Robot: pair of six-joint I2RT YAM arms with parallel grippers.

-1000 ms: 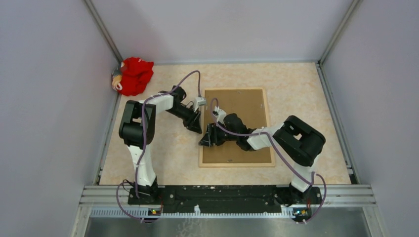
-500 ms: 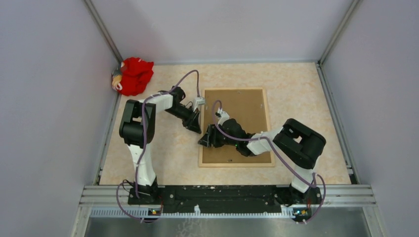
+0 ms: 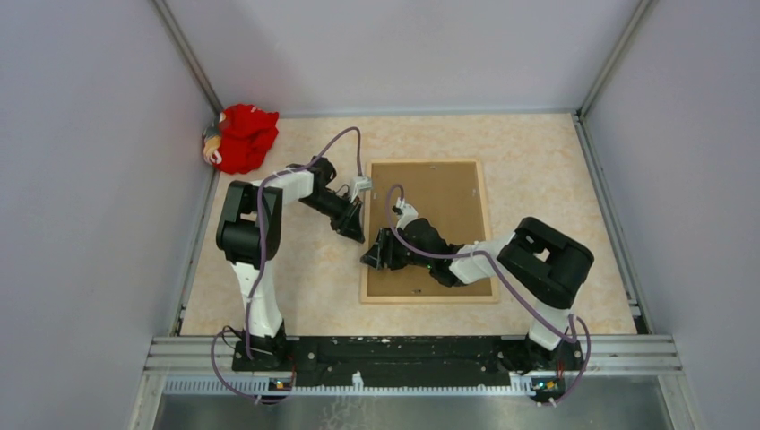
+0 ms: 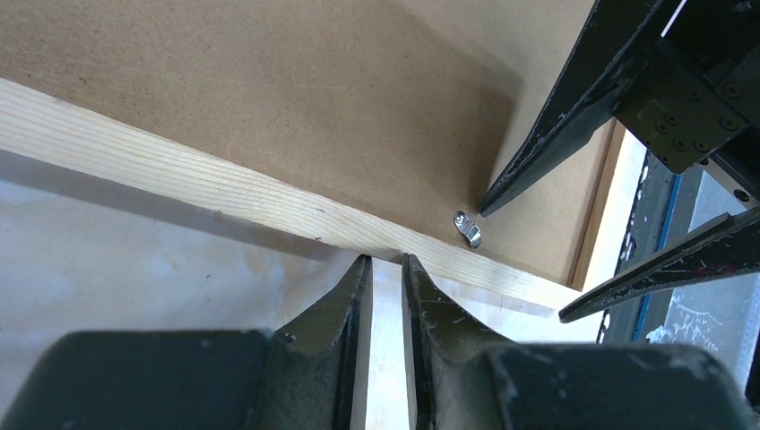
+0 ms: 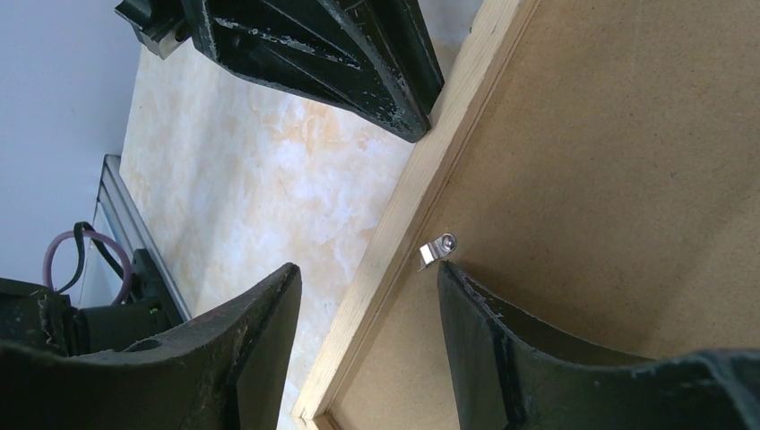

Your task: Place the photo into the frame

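Thin light-wood rectangular picture frame [image 3: 430,297] lies flat, back side up, mid-table on the beige marbled table top [image 3: 538,161], long sides running away from the arm bases. Plain brown cardboard backing board [image 3: 439,202] sits inside its rails. The photo shows in no view. Top view: both arms meet at the frame's left rail, left gripper [image 3: 357,236] coming in from the table side, right gripper [image 3: 367,258] reaching across the board from the right, the two close together. Jaw gaps are too small to read there. A red crumpled cloth bundle [image 3: 244,136] sits in the far left corner, well apart from everything. Left wrist view adds this: the left gripper's fingers [image 4: 336,300] stand almost together with only a narrow slit between them. Only pale table shows in that slit, and the tips sit right at the outer edge of the wood rail, pinching nothing visible. Right wrist view adds this: the right gripper is spread wide and holds nothing. One finger is over the table, the other over the board, straddling the rail. A small silver metal turn-clip [image 5: 436,248] sits on the board just inside the rail, just beside the board-side fingertip; contact cannot be told. The same clip shows in the left wrist view beside that fingertip but not from above.
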